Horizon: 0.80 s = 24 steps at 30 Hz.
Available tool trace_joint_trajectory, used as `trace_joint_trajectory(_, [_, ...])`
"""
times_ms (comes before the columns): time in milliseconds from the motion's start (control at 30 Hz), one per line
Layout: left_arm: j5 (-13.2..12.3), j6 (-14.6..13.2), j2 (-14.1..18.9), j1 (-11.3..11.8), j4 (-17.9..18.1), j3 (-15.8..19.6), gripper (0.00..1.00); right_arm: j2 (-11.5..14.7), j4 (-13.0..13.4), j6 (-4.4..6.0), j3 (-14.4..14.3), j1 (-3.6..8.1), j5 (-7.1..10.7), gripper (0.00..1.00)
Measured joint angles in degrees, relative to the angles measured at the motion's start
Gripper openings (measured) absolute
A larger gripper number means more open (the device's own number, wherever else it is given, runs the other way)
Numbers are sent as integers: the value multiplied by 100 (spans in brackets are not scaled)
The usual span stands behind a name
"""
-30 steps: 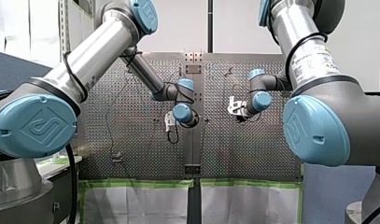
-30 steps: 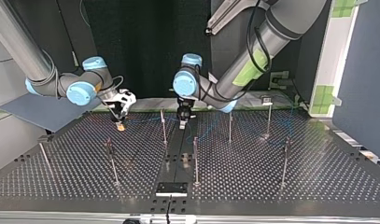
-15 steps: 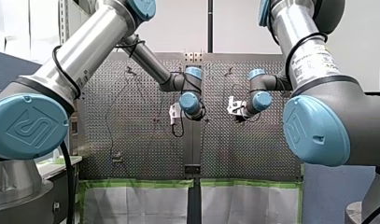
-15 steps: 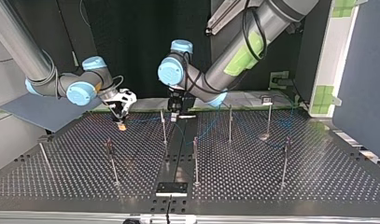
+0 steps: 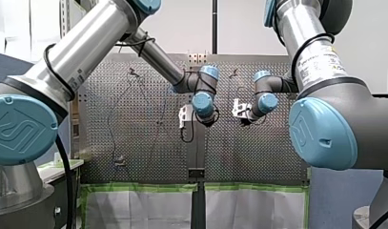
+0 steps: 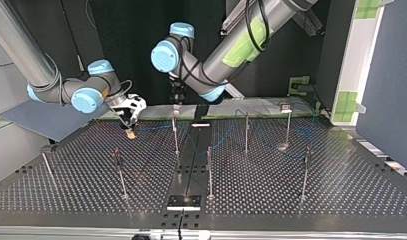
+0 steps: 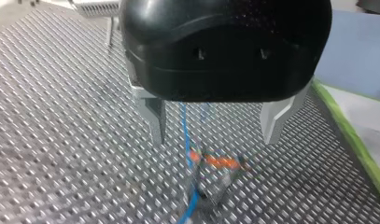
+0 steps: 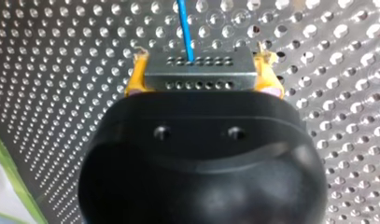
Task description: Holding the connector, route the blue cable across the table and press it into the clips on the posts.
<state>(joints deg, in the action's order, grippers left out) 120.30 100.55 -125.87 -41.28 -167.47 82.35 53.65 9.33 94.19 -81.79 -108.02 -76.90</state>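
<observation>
Since my left hand [image 7: 214, 137], fingers apart, has risen above an orange-marked post clip [image 7: 215, 179], pressing the thin blue cable [image 7: 185, 135] seems next; my right hand [image 8: 200, 70] clamps the grey rectangular connector [image 8: 211, 83].

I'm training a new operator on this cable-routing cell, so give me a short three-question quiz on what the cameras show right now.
1. True or false: my right end effector is shut on the connector.
2. Multiple choice: in the left wrist view, the blue cable runs (A) between the open fingers of my left end effector, (B) clamped in shut fingers, (C) wrapped round the wrist.
3. Fill in: the pads gripping the connector are ____.
Key: 1 true; 2 A; 3 yellow.
</observation>
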Motion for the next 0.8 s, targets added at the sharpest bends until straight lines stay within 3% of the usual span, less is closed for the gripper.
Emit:
trace_joint_trajectory(233, [340,296,-60,-363,225,-307,100,0,-12,-32,0,17,29,0])
trace_joint_trajectory(467, [415,401,-369,-777,-36,-729,100,6,-60,-96,0,60,91,0])
trace_joint_trajectory(600, [426,473,-572,-849,-117,-937,100,17,-73,-104,0,97,163,0])
trace_joint_trajectory(800, [486,513,-732,-759,-146,-1215,100,127,-109,-97,-19,180,365,0])
